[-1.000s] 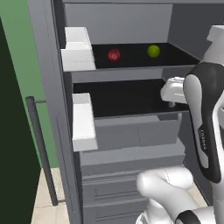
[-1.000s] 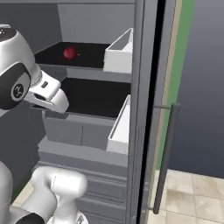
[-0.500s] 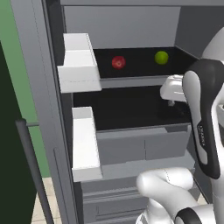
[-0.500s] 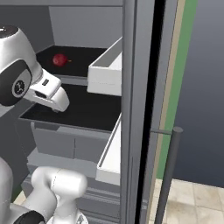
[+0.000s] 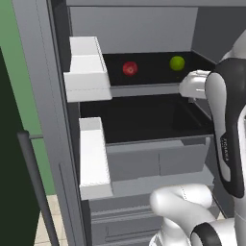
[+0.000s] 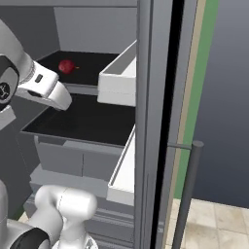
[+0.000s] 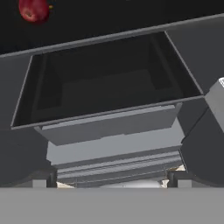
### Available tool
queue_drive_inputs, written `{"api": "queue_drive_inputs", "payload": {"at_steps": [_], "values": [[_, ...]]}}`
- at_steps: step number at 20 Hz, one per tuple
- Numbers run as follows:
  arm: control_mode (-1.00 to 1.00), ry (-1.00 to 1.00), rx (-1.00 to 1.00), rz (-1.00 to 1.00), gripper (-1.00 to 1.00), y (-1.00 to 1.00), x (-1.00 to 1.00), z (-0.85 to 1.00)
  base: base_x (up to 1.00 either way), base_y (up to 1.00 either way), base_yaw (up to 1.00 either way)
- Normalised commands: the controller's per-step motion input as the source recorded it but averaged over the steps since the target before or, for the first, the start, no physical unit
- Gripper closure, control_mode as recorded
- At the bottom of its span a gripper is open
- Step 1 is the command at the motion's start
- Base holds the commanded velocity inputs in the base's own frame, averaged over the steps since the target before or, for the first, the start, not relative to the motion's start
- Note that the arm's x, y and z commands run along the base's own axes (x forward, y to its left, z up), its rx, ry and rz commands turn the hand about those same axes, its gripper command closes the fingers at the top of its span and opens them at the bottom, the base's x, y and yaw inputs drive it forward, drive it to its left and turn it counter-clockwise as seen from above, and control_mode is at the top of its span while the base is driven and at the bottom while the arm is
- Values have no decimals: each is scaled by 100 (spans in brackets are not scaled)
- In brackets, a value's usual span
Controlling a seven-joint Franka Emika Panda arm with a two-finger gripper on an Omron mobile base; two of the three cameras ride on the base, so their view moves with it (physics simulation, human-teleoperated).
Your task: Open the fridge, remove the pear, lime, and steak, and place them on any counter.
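The fridge [image 5: 53,96] stands open, with its interior exposed in both base views. In the left base view, the open left door carries two white door bins [image 5: 89,72], one above the other, and a long dark bar handle [image 5: 33,182] runs down the door's outer edge at the lower left. In the right base view, the right door [image 6: 155,121] is seen edge-on, with its own white bins [image 6: 119,80] facing inward and a dark bar handle [image 6: 187,189] on its outer side.

The upper shelf [image 5: 144,89] is black. The pear [image 5: 129,68] sits on it toward the back, near the left end. The lime [image 5: 177,62] sits on the same shelf to the right of the pear, well apart from it and close to the back right corner. In the right base view the pear [image 6: 66,66] lies near the back of that shelf. In the hand view the pear [image 7: 33,9] appears at the top left, beyond the shelf's front edge. The steak cannot be located.

Below it is a second black shelf [image 5: 144,120], with grey drawers [image 5: 158,161] beneath its front edge.

The arm's white hand [image 5: 194,85] is at the right end of the upper shelf's front edge, level with it. The gripper's fingertips cannot be made out clearly, but the jaws stand fully apart and hold nothing.
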Motion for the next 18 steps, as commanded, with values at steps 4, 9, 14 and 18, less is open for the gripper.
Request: {"api": "queue_drive_inputs", "payload": {"at_steps": [4,9,14,18], "values": [[-100,-17,-10,0,-100,-3,0,99,0,0,0],[-100,-7,-5,1,-100,-29,1,64,0,0,0],[-100,0,0,3,-100,-40,12,5,0,0,0],[-100,3,-1,0,-100,0,25,-5,0,0,0]]}}
